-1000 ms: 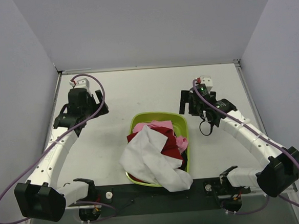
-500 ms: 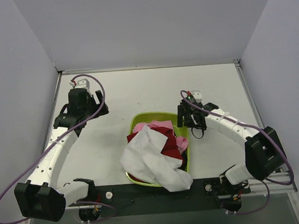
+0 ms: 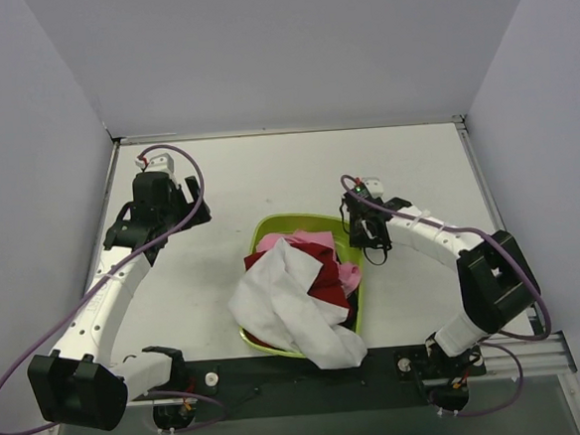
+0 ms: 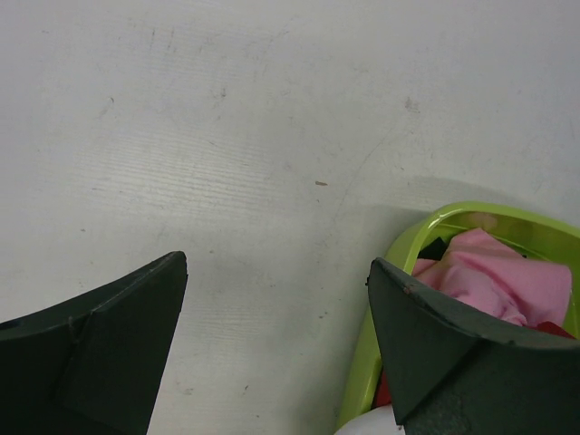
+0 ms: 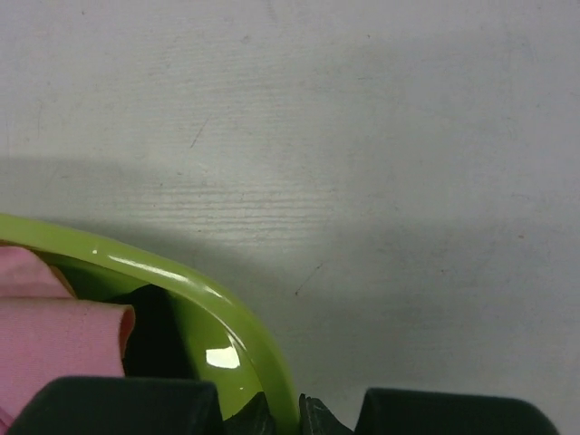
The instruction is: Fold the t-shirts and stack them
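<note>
The t-shirts lie heaped in a lime-green basin [image 3: 300,222] at the table's near middle. The white one [image 3: 286,297] is on top and spills over the near rim. The dark red one [image 3: 326,277] and the pink one [image 3: 350,273] lie under it. My right gripper [image 3: 363,234] is shut on the basin's far right rim [image 5: 181,276], one finger inside and one outside [image 5: 288,412], beside the pink shirt [image 5: 54,344]. My left gripper [image 3: 188,215] hangs open over bare table [image 4: 276,272], left of the basin [image 4: 399,249], with nothing between its fingers.
The white table [image 3: 267,179] is walled at the back and on both sides. The arms' bases and a black bar [image 3: 311,373] run along the near edge, just in front of the basin.
My right arm swung left to the basin and its jaws closed on the rim. The basin and shirts shifted slightly left. The left arm stayed still.
</note>
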`<action>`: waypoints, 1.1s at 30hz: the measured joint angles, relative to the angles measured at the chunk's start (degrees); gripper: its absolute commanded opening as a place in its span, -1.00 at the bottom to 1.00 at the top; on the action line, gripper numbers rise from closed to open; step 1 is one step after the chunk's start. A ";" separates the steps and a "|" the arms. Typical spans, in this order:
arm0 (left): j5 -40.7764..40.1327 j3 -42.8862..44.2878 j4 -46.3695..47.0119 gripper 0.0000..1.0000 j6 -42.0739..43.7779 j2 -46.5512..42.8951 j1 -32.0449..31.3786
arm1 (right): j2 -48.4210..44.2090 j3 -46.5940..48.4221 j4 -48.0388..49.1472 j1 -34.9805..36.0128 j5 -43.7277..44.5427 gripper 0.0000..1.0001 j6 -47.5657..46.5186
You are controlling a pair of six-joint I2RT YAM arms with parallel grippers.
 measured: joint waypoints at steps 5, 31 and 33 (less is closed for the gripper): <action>-0.02 0.00 -0.33 0.82 0.00 0.00 0.00 | 3.17 3.28 0.07 -2.40 -1.31 -1.00 1.46; 0.22 -0.35 -0.55 0.80 -0.04 0.35 -0.96 | 41.33 56.41 -12.31 -9.01 -1.51 -1.00 4.81; 0.22 -0.44 -0.52 0.80 -0.02 0.39 -0.96 | 43.85 60.37 -12.31 -6.71 -2.36 -1.00 5.77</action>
